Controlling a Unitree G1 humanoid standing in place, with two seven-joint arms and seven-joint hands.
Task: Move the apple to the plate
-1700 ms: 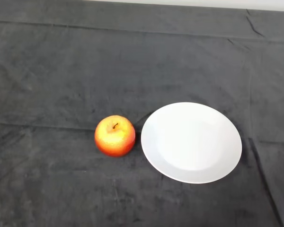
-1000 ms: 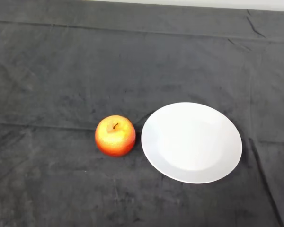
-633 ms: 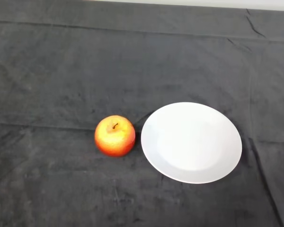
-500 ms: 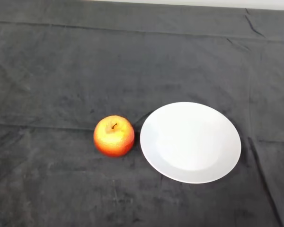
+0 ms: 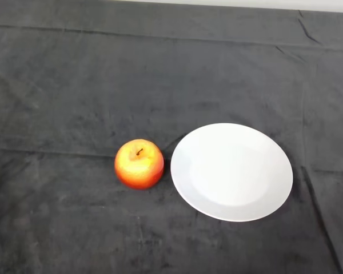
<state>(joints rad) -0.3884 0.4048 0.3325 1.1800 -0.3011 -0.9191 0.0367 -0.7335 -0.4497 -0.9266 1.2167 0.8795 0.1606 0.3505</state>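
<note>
A red and yellow apple point(image 5: 139, 164) stands upright on the dark cloth, its stem up, just left of a white plate point(image 5: 232, 171). A narrow strip of cloth separates the apple from the plate's left rim. The plate holds nothing.
The dark cloth point(image 5: 103, 74) covers the whole table and has creases at the far right. The table's far edge runs along the top of the view.
</note>
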